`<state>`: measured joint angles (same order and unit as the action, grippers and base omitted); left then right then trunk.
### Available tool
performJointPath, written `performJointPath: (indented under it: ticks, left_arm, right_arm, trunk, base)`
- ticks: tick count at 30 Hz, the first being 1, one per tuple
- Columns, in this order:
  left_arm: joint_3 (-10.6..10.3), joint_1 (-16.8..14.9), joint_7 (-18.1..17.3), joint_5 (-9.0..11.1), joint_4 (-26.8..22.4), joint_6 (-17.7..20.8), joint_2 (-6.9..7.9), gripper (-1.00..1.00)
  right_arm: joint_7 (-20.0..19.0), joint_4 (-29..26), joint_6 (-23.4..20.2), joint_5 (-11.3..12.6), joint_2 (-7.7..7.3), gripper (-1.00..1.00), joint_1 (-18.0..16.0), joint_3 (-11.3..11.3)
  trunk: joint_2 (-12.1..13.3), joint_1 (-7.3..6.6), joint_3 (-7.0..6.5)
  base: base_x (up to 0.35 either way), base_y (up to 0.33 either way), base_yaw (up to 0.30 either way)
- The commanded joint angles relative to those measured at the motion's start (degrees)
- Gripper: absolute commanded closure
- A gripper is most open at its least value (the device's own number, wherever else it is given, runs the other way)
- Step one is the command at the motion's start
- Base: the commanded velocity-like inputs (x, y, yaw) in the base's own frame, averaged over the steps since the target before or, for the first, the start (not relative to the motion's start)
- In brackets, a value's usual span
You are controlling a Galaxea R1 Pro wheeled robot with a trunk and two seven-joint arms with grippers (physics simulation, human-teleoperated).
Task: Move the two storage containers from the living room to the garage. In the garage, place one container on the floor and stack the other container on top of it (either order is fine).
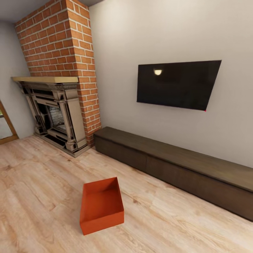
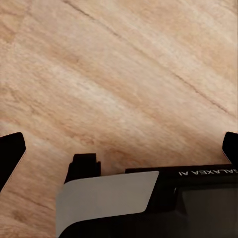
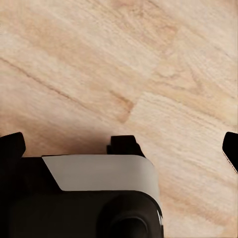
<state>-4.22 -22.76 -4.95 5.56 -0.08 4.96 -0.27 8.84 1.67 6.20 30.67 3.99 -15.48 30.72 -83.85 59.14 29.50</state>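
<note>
Down on the plank floor [image 1: 42,196] near the head view's bottom edge sits one orange bin [image 1: 102,205], lidless and empty, well clear of the cabinet [image 1: 175,168] and fireplace [image 1: 56,116], so it looks like we're only at the fetch stage. Left pincer [image 2: 119,148] and right pincer [image 3: 121,148] both hang spread wide over bare planks, gripping nothing. Next move probably means rolling closer and reaching down for the bin's thin walls; there's lots of open floor all around, with only the cabinet edge to mind.

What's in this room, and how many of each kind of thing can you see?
Orange-red storage container: 1
Wall-mounted TV: 1
Brick chimney with fireplace: 1
Long low dark cabinet: 1
Robot grippers, over the wood floor: 2, left gripper and right gripper
Total: 6
</note>
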Motion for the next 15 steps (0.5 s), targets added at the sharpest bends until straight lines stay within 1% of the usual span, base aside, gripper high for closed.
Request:
performJointPath:
  ticks: [1, 15]
  left_arm:
    - [-0.44, -0.07, -0.15, 0.59, -0.01, 0.22, 0.01, -1.00]
    - [-0.44, -0.03, -0.18, 0.59, -0.01, 0.22, 0.01, -1.00]
  right_arm:
    - [0.03, 0.18, 0.31, 0.53, 0.05, -1.00, -0.05, 0.47]
    - [0.03, 0.18, 0.31, 0.53, 0.05, -1.00, -0.05, 0.48]
  trunk:
    - [-0.03, 0.03, 0.06]
    - [-0.03, 0.03, 0.06]
  base:
    - [0.322, 0.000, 0.001]
    - [0.321, 0.000, 0.000]
